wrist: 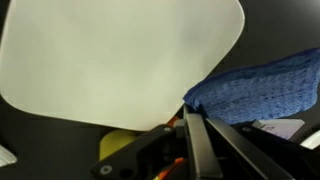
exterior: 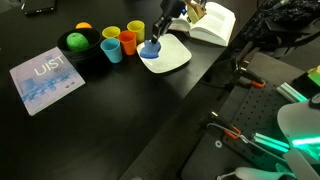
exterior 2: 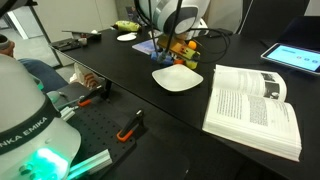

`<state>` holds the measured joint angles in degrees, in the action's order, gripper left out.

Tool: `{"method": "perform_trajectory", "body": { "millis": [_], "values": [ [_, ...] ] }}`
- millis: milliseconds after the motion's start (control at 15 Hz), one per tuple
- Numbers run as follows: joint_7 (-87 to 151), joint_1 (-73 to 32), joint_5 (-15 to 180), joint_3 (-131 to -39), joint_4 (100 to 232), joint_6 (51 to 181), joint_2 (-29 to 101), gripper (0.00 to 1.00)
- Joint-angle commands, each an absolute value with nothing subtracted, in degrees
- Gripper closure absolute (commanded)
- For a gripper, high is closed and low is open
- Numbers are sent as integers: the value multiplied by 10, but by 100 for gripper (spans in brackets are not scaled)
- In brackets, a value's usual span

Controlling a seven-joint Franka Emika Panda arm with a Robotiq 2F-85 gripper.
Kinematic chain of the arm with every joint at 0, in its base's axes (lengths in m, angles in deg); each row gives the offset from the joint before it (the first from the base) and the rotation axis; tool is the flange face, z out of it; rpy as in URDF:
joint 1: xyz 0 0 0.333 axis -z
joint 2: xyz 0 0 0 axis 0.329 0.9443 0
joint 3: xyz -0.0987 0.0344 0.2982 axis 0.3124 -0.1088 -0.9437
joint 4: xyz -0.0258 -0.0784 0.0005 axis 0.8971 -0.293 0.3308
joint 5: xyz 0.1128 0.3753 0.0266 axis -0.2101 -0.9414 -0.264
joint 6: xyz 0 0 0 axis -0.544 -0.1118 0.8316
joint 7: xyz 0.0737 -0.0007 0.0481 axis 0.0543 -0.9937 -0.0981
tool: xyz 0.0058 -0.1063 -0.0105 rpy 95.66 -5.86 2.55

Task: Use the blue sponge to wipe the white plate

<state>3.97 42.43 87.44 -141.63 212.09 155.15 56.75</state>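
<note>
Clutter crowded the black counter [exterior: 100,130] in an exterior view: cups [exterior: 120,42] in yellow, orange and light blue stood together beside a dark bowl [exterior: 78,45] of green and orange fruit, with a pale booklet [exterior: 45,80] lying nearer the camera. Just past the cups lay the white plate [exterior: 172,54], and an open book [exterior: 212,25] lay behind it. The gripper [exterior: 156,38] hung over the plate's cup-side edge. The blue sponge [exterior: 150,50] sat under its fingers, overlapping that rim.

In an exterior view taken from beside the robot's base, the white plate [exterior 2: 178,78] lay between the open book [exterior 2: 255,105] and the cups [exterior 2: 185,50]. The gripper [exterior 2: 163,42] hovered at the plate's far edge, and the sponge could not be made out clearly there.

In the wrist view the white plate [wrist: 120,60] filled most of the picture. The blue sponge [wrist: 255,88] lay at the plate's rim. One end was pinched at the tip of the fingers [wrist: 200,140], which were drawn narrow around it. Whether the sponge pressed on the plate could not be told.
</note>
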Motion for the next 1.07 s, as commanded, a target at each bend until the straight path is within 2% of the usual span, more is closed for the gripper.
{"method": "perform_trajectory", "body": {
  "millis": [0, 200, 400, 1000],
  "values": [
    [40, 473, 861, -1502, 2153, 1547, 533, 99],
    [43, 485, 874, -1551, 2176, 1565, 527, 99],
    [30, 457, 903, -1552, 2186, 1572, 512, 99],
    [-30, 319, 971, -1465, 2158, 1566, 518, 99]
  ]
}}
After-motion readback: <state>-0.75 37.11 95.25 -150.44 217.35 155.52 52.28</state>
